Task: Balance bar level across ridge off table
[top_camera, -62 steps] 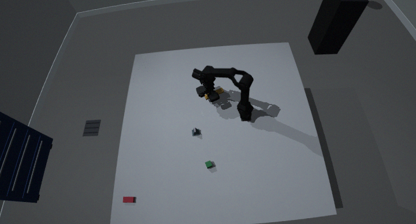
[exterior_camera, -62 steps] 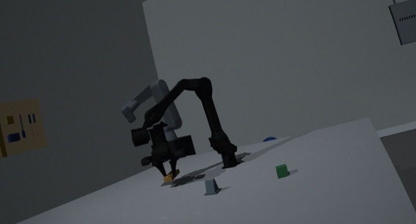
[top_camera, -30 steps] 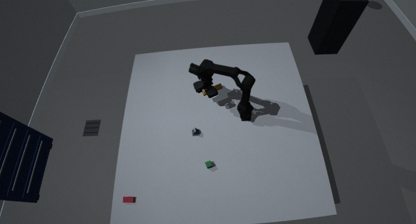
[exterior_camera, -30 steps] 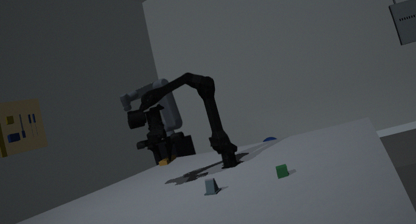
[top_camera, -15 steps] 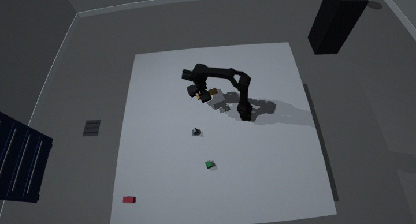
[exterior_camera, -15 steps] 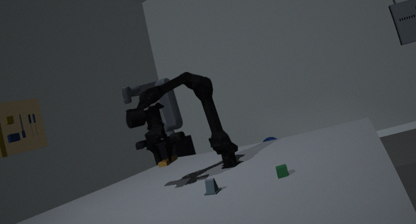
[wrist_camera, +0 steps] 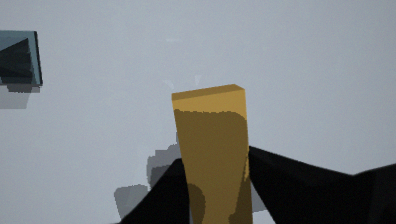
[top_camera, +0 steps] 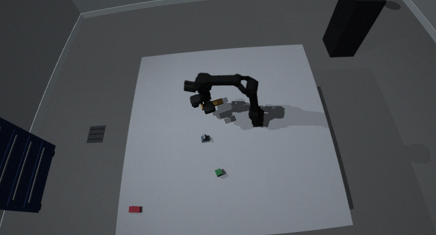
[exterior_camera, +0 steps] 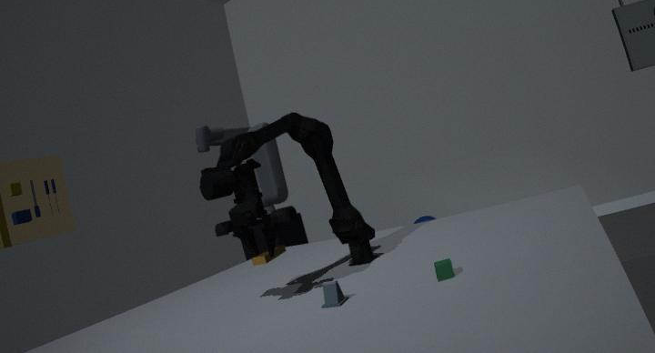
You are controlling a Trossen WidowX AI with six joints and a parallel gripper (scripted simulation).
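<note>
The bar (top_camera: 218, 102) (exterior_camera: 260, 259) (wrist_camera: 215, 145), yellow-orange, is in the gripper (top_camera: 202, 106) (exterior_camera: 265, 253) (wrist_camera: 213, 160), approx. mid-frame and a bit above centre in the top view, lower left of centre in the exterior view. Gripper's partly closed, fingers apart by the bar's width, one on each side of it. Wrist view: bar runs from just above centre down to the bottom edge, far end free, black fingers coming in from lower L and lower R. Its shadow in the top view lies off to the R, so it looks held up over the white table (top_camera: 171, 172) (exterior_camera: 518, 258) (wrist_camera: 310, 65), i.e. not on the ridge.

Ridge (top_camera: 204, 138) (exterior_camera: 332, 293) (wrist_camera: 17, 57), grey-blue w/ a flat base, stands on the table below the gripper in the top view, bottom centre in the exterior view, cut off at the upper L edge in the wrist view. Bar & ridge are apart.

Green block (top_camera: 218, 172) (exterior_camera: 444, 269) sits lower centre in the top view, lower R in the exterior view. Red block (top_camera: 134, 209) is at lower L, top view only. Black arm (top_camera: 224, 80) (exterior_camera: 332, 180) arches over the table, base R of the gripper in both views.
</note>
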